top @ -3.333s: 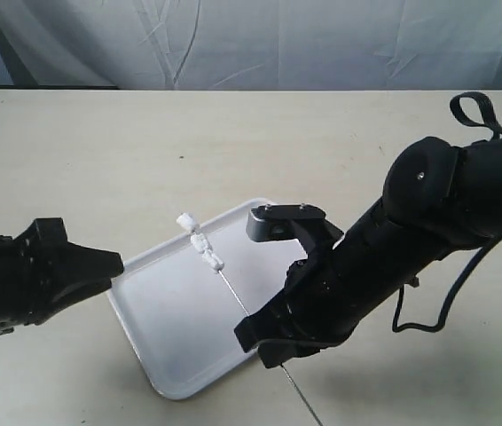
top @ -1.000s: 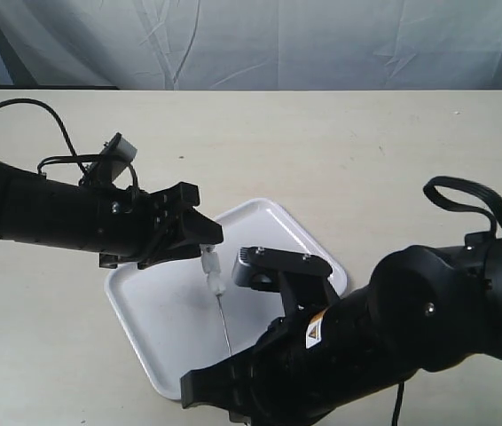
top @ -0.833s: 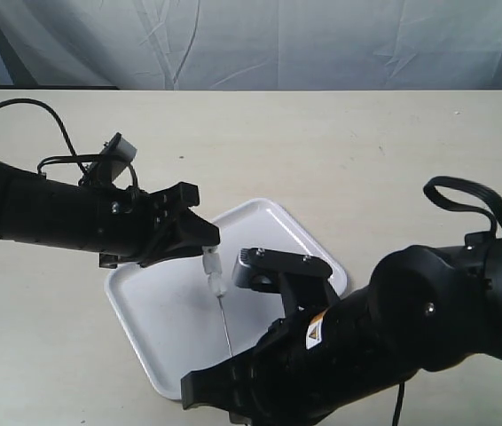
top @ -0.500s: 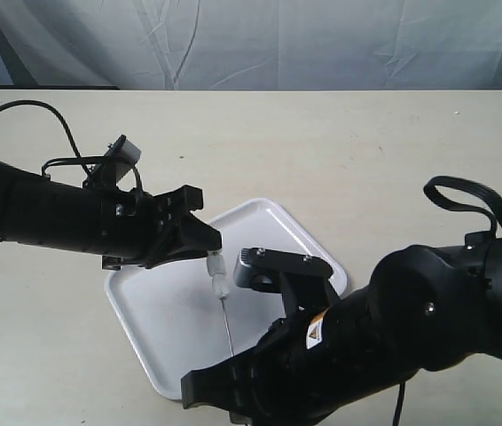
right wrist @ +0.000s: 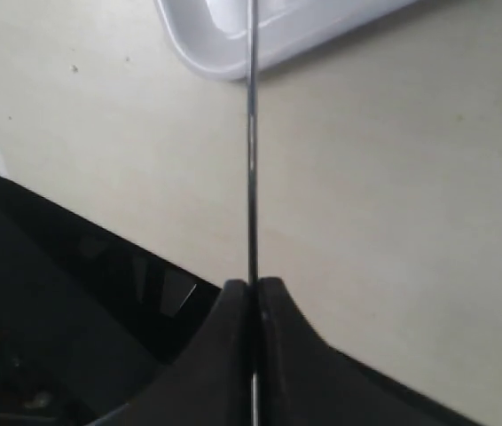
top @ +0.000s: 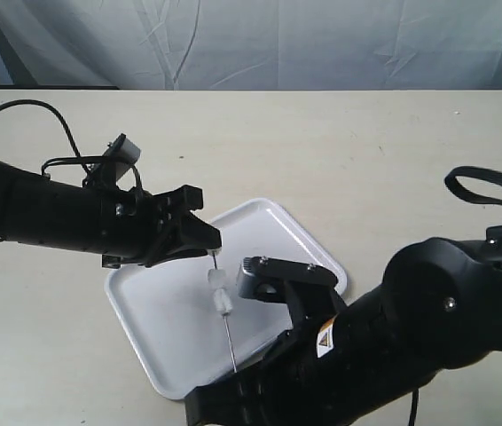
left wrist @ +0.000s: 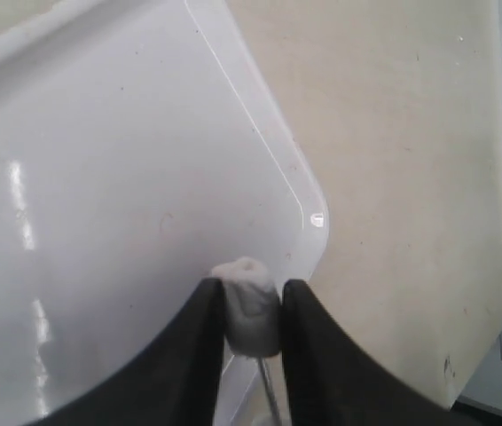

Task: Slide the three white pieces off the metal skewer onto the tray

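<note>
White piece (left wrist: 251,309) between jaws of left claw (left wrist: 252,286), above tray (left wrist: 100,177)

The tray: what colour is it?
Glossy white tray, clearest in the left wrist view.

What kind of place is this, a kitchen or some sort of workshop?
Most likely a robotics lab or test bench, not a kitchen: a plain beige table against a wrinkled cloth backdrop, with the robot's black left arm and right arm over a white tray.
</note>
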Controlling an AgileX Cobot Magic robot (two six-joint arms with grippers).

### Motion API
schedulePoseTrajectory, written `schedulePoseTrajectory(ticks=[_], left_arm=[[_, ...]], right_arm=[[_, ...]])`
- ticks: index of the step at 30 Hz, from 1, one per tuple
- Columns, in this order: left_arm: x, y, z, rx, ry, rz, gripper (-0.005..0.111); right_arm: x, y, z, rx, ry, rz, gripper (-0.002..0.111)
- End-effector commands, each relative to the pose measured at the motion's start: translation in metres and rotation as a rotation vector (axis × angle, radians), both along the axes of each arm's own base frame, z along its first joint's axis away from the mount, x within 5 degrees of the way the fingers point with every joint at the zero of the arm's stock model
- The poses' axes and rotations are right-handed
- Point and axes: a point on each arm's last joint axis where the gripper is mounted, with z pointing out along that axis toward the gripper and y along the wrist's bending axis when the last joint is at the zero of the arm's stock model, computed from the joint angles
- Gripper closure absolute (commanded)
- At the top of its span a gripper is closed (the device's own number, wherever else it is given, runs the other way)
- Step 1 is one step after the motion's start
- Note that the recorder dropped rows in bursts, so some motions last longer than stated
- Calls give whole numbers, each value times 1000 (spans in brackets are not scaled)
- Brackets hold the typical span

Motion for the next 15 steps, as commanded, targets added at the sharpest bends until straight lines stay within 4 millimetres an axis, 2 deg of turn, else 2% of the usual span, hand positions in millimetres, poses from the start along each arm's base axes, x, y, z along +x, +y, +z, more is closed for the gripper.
schedulePoseTrajectory(ticks=[1, 11, 15], left_arm=[[2, -1, -1, 11, -7, 13, 84], [4, 3, -4, 62, -15, 49, 84], [4, 2, -4, 57, -14, 46, 84]], right_arm=[[-8, -3, 2, -16, 45, 47, 109], [-16, -9, 13, -16, 87, 76, 109], [-18, -15, 13, -72, 94, 95, 109]])
